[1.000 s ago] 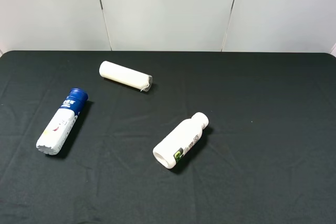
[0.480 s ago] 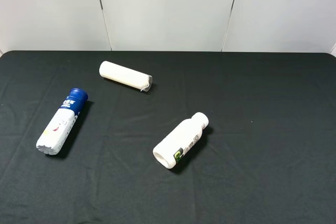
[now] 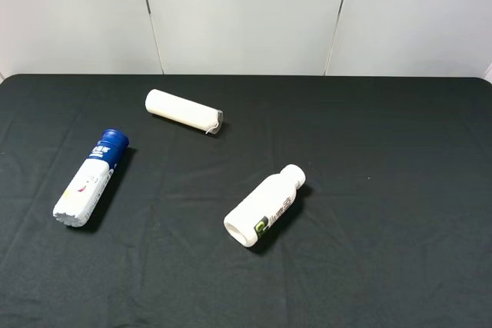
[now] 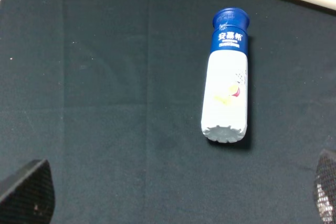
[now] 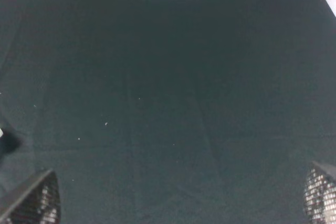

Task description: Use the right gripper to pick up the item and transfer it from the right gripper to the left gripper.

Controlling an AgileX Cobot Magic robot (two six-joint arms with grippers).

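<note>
The item (image 3: 90, 179) lies on its side at the left of the dark cloth surface (image 3: 384, 190), blue cap pointing toward the back wall. A plain white tube (image 3: 184, 110) lies behind it, a white bottle (image 3: 265, 207) near the middle; all are well apart. Both grippers' fingers (image 4: 29, 190) (image 5: 31, 200) are spread wide, empty.

Black cloth-covered table (image 3: 400, 190). Three things lie flat on it, well apart: slim white plastic bottle with dark-blue cap (image 3: 89, 178) at left; plain white tube (image 3: 184, 111) farther back; all-white bottle with green-black logo (image 3: 265, 205) near centre.
</note>
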